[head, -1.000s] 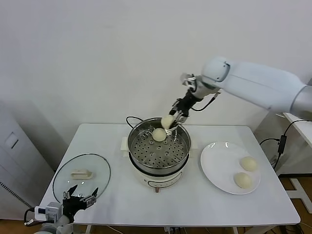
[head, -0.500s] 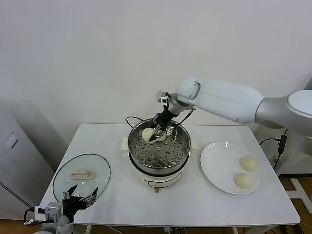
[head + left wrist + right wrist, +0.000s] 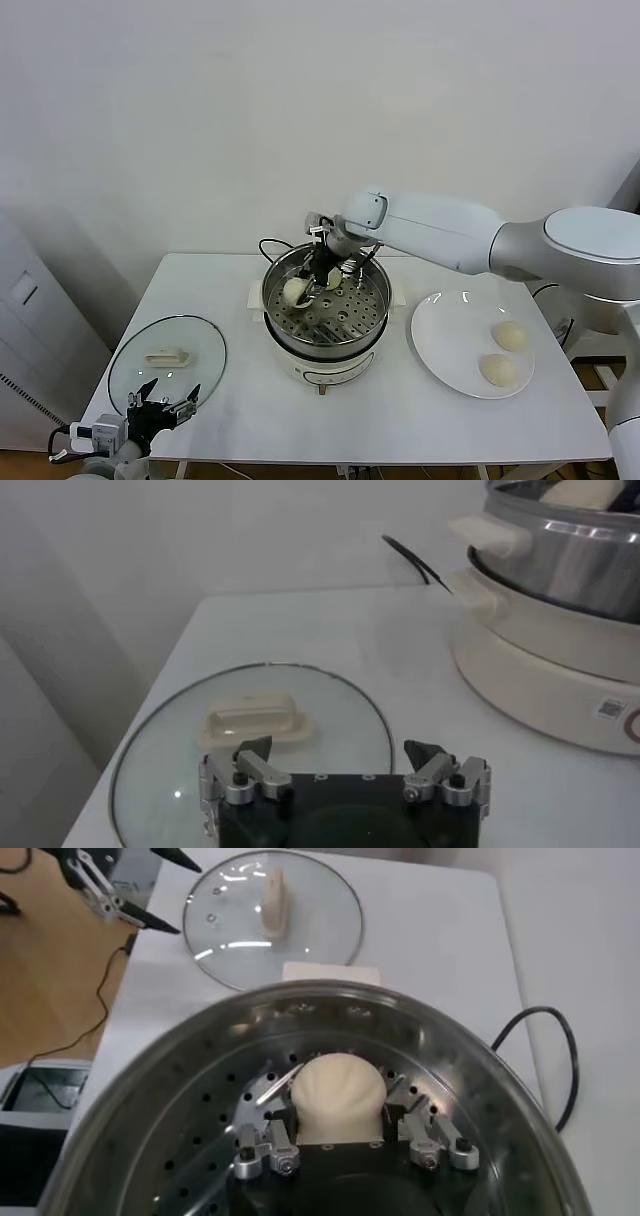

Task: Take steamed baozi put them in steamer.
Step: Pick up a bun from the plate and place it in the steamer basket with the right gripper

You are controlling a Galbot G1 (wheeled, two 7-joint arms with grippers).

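Right wrist view: right gripper (image 3: 340, 1138) jaws are clasping a baozi (image 3: 338, 1096) low inside the steamer (image 3: 200, 1078), perforated floor directly beneath it, while the left gripper (image 3: 340, 765) is idling, jaws spread, by the tabletop's (image 3: 300, 630) near-left edge.

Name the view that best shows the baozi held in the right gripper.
Right wrist view: the baozi fills the centre, between the right gripper fingers. Head view shows it small inside the steamer. Left wrist view does not show it clearly.

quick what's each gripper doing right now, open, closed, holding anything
Left gripper: open, empty, parked near the glass lid.
Right gripper: shut on a baozi, inside the steamer.
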